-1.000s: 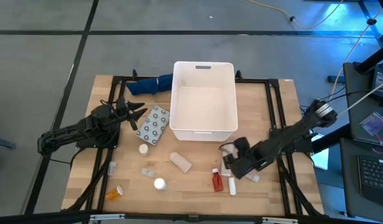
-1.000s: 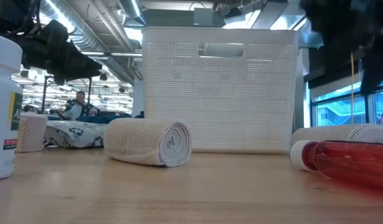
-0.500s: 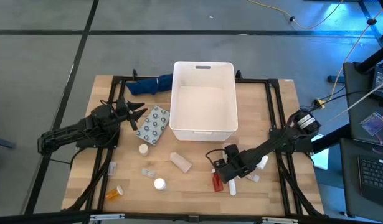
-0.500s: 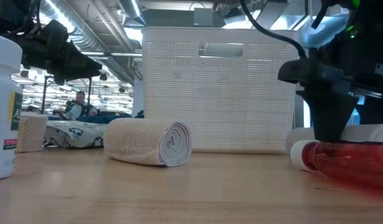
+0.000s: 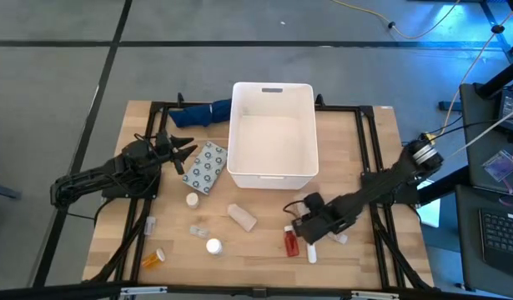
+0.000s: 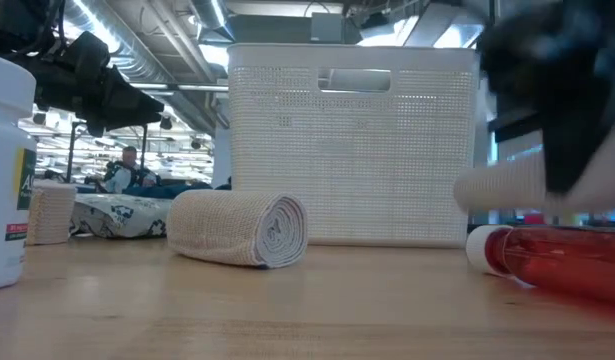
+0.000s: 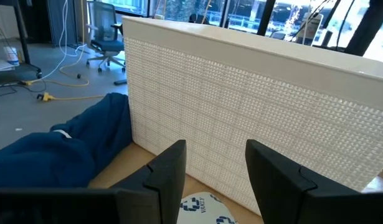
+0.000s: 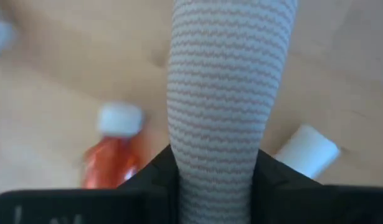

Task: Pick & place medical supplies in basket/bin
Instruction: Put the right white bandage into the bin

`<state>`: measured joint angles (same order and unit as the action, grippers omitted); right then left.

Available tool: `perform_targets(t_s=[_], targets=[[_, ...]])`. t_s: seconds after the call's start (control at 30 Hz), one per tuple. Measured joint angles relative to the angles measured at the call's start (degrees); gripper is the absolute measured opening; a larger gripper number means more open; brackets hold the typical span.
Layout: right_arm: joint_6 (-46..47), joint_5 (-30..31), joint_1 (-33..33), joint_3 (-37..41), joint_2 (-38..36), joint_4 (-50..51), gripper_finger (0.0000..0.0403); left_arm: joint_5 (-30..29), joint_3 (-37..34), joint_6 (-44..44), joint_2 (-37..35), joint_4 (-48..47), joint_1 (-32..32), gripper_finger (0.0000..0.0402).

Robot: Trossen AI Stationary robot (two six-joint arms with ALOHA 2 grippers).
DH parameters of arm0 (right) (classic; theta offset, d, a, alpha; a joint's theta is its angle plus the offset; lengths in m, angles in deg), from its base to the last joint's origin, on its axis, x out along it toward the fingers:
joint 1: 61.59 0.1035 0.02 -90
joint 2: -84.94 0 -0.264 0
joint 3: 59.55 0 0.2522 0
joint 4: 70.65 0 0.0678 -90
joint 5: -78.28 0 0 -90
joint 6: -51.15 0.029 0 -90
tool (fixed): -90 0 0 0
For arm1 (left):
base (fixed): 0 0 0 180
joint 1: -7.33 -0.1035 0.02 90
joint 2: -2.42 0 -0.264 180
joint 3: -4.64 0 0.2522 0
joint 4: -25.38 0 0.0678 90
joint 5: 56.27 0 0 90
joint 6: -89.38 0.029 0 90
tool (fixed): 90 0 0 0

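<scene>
Roll (image 8: 228, 99): pinched between the right gripper (image 8: 216, 168) fingers, lifted off the table.
Right jaws: closed tight on the roll's middle.
Red bottle (image 5: 290, 242): lying just below the jaws, white tube (image 8: 306, 151) beside.
Bin (image 5: 273, 171): beyond the jaws, apart.
Left gripper (image 7: 213, 171): jaws partly open, empty, facing the bin wall.

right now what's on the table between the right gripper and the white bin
Nothing: in the high view only bare wood separates the right gripper, shut on a beige roll, from the white bin. The red bottle lies on the gripper's other side.
</scene>
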<state>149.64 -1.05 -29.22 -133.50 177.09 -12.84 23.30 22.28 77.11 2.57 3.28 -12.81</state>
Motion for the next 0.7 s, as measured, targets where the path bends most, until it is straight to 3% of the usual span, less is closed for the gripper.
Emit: perform_targets(t_s=[0.17, 0.3, 0.43, 0.53, 0.7], targets=[[-5.1, -1.03, 1.44, 0.0, -12.36, -1.51, 0.0107, 0.0, 0.02, 0.0, -0.02, 0.0, 0.0, 0.0159], [-14.26, -0.48, 3.16, 0.0, -21.93, -10.27, 0.0107, 0.02, 0.02, 0.0, -0.02, 0.0, 0.0, 0.0159], [-32.53, 9.36, 3.98, -0.02, -29.25, -23.58, 0.011, 0.02, 0.0, 0.0, 0.0, 0.0, 0.0, 0.0159], [-49.34, 18.06, 1.05, -0.2, -33.46, -31.89, 0.0108, -0.03, 0.02, 0.01, -0.01, 0.0, 0.0, 0.0159], [-73.9, 20.42, -10.27, -1.92, -36.17, -34.24, 0.0107, -0.22, 0.0, 0.0, -0.02, 0.0, 0.0, 0.0159]])
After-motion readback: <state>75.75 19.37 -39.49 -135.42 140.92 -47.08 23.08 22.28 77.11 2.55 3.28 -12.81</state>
